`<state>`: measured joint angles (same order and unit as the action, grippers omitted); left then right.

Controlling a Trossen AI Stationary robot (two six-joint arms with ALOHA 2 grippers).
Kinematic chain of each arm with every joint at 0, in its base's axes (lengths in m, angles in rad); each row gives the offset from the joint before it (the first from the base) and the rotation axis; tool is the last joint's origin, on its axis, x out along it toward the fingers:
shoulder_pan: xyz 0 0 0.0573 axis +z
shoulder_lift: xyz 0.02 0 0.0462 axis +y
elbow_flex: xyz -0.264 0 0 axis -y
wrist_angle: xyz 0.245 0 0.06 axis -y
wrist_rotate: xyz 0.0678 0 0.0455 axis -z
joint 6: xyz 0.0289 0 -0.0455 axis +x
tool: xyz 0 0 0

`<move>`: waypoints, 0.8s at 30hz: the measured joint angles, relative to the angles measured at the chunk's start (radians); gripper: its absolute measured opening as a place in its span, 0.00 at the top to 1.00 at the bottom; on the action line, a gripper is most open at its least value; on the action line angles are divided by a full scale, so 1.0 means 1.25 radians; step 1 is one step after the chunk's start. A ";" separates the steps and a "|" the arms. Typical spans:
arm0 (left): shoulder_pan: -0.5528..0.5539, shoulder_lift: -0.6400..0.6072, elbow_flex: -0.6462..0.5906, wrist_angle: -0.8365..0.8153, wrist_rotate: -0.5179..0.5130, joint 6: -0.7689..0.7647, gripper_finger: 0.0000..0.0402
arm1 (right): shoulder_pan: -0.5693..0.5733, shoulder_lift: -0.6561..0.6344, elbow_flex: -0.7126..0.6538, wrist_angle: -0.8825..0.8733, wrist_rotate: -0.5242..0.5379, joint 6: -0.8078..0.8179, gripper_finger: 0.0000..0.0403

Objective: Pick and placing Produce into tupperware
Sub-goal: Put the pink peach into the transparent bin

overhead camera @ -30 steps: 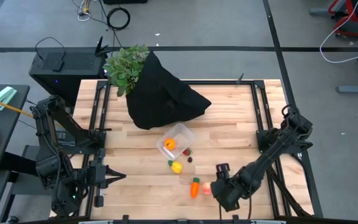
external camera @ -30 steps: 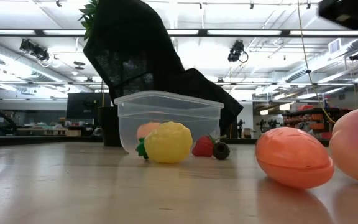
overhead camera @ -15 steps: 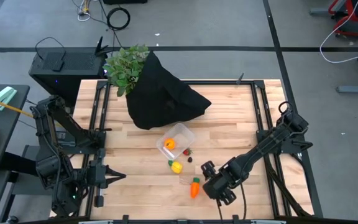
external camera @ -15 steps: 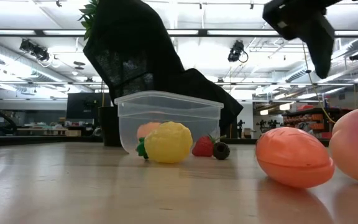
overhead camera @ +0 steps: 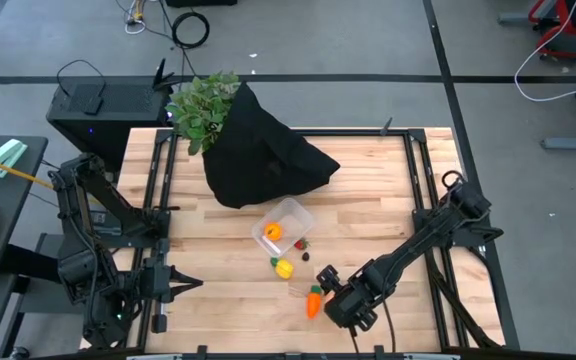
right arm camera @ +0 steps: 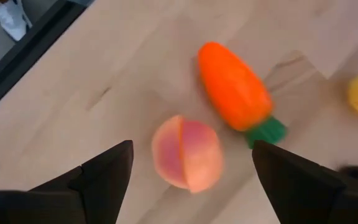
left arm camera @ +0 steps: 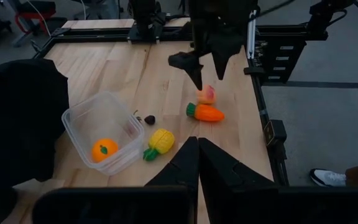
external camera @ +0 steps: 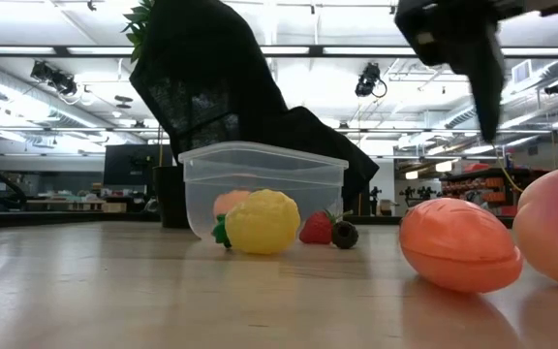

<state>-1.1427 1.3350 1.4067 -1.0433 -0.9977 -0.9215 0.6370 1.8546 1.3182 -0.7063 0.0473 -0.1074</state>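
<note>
The clear tupperware (overhead camera: 290, 215) stands mid-table with the orange ball (overhead camera: 274, 232) inside. Near it on the wood lie the red berry (overhead camera: 301, 243), the dark berry (overhead camera: 306, 255) and the yellow piece (overhead camera: 284, 267). The orange carrot (right arm camera: 235, 87) and the pink-red fruit (right arm camera: 187, 152) lie side by side nearer the near edge. My right gripper (right arm camera: 191, 148) hovers open above the pink-red fruit, its fingers on either side and apart from it. In the high view this gripper (overhead camera: 330, 292) hides the fruit. My left gripper (overhead camera: 180, 283) waits shut at the near left.
A black cloth heap (overhead camera: 268, 155) with a leafy green plant (overhead camera: 203, 108) sits at the far side, behind the tupperware. Black rails (overhead camera: 163, 180) run along the table's left and right edges. Bare wood lies to the right of the tupperware.
My right gripper has shifted slightly toward the table's left, ending over the pink-red fruit beside the carrot. The produce and the tupperware have stayed where they were.
</note>
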 joint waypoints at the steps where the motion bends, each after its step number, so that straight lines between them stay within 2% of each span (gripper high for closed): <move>1: 0.000 0.000 0.000 0.000 0.000 -0.004 0.95 | 0.002 0.006 0.000 -0.001 -0.001 0.000 0.17; 13: 0.000 0.000 0.000 0.000 0.000 -0.008 0.97 | 0.001 0.076 0.000 0.034 0.000 0.002 0.17; 19: 0.000 0.000 0.000 0.000 0.000 -0.008 0.94 | 0.000 0.084 -0.001 0.036 0.005 0.007 0.17; 24: 0.000 0.000 0.000 0.000 0.000 -0.008 0.95 | 0.000 0.096 -0.001 0.039 0.006 0.007 0.19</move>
<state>-1.1429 1.3350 1.4067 -1.0435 -0.9977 -0.9319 0.6373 1.9747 1.3170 -0.6579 0.0550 -0.0992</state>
